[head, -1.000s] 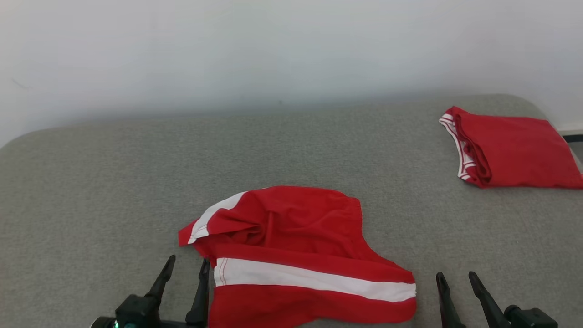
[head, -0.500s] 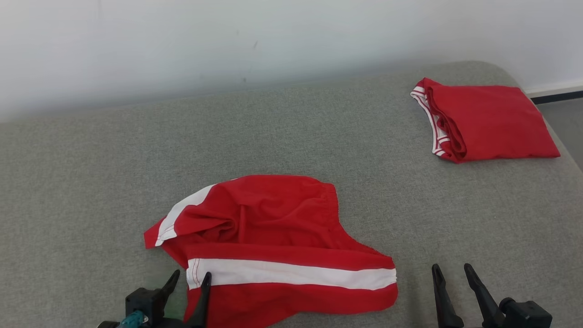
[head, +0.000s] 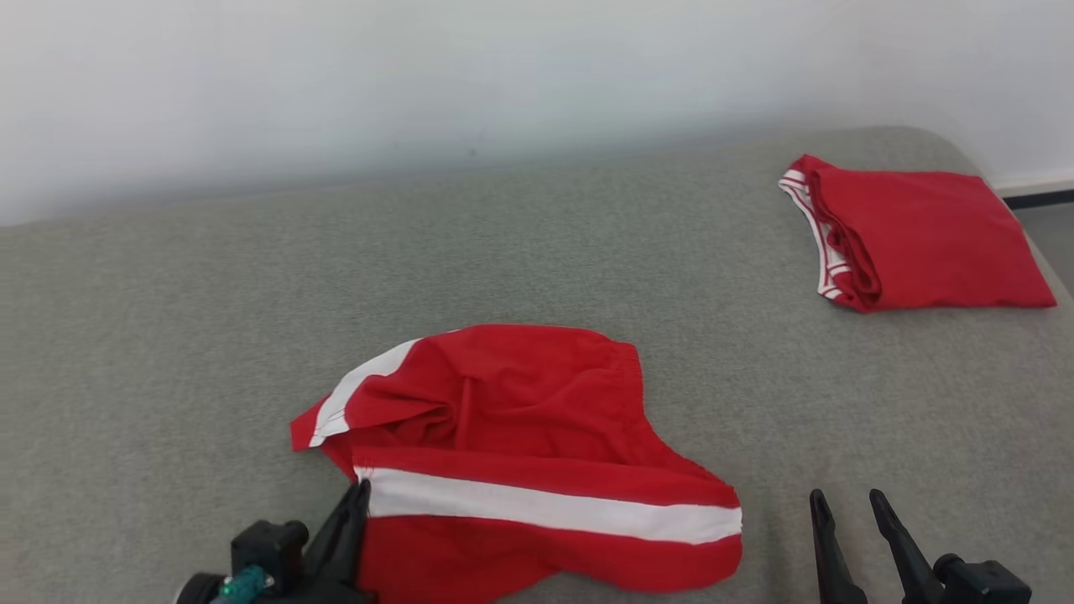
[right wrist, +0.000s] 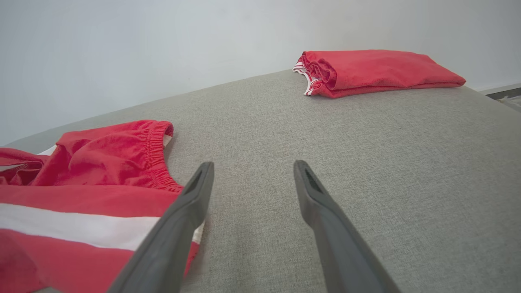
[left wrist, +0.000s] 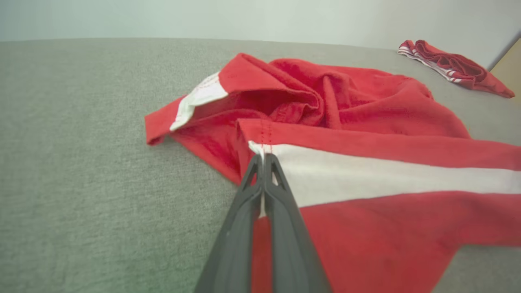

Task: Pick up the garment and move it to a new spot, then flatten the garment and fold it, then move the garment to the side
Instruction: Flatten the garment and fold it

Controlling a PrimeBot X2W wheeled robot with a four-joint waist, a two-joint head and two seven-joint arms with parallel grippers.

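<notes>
Red garment [head: 520,403] with white stripe [head: 545,507], grey cushion [head: 168,335], dark fingers [head: 826,545], white wall [head: 419,84]

Rumpled garment [head: 520,419], left gripper [head: 362,489] pinching its left edge

bare grey cushion [head: 168,335] lies open from 9 through 12 o'clock of the crumpled garment [head: 520,419]. a folded red garment [head: 923,243] sits at 2 o'clock, well apart, with the wall [head: 419,84] behind.
</notes>
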